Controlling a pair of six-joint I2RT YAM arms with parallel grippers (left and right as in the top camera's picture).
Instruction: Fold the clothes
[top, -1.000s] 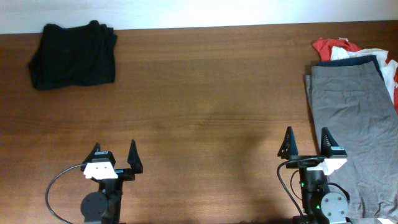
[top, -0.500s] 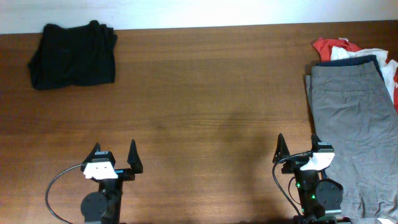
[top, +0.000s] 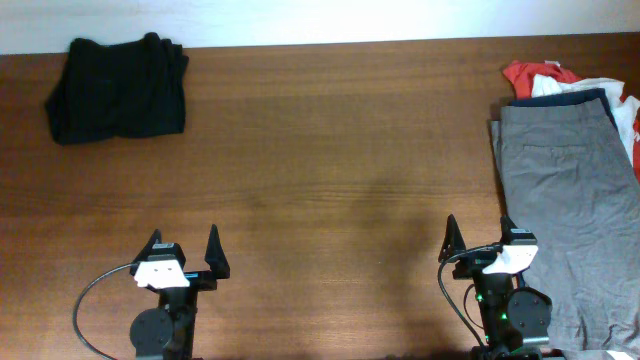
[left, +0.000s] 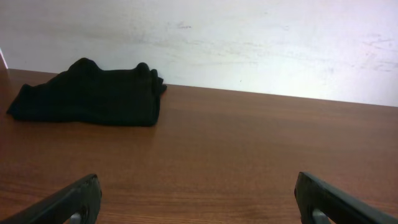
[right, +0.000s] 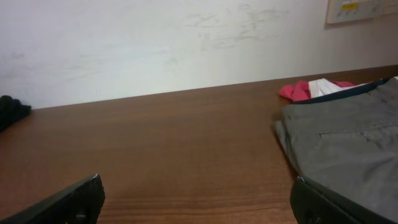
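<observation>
Grey trousers (top: 565, 210) lie spread on the table (top: 330, 180); black garment (top: 118, 90) well apart

Left gripper (top: 183, 250): jaws spread wide, holding nothing, pointing forward. Right gripper (top: 478, 243): jaws likewise spread, holding nothing, angled slightly leftward. Both arms folded low, well apart.

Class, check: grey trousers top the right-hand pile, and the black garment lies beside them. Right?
No. The black garment lies at the far left corner, across the table from the grey trousers; the overhead view shows it. The rest stands.
</observation>
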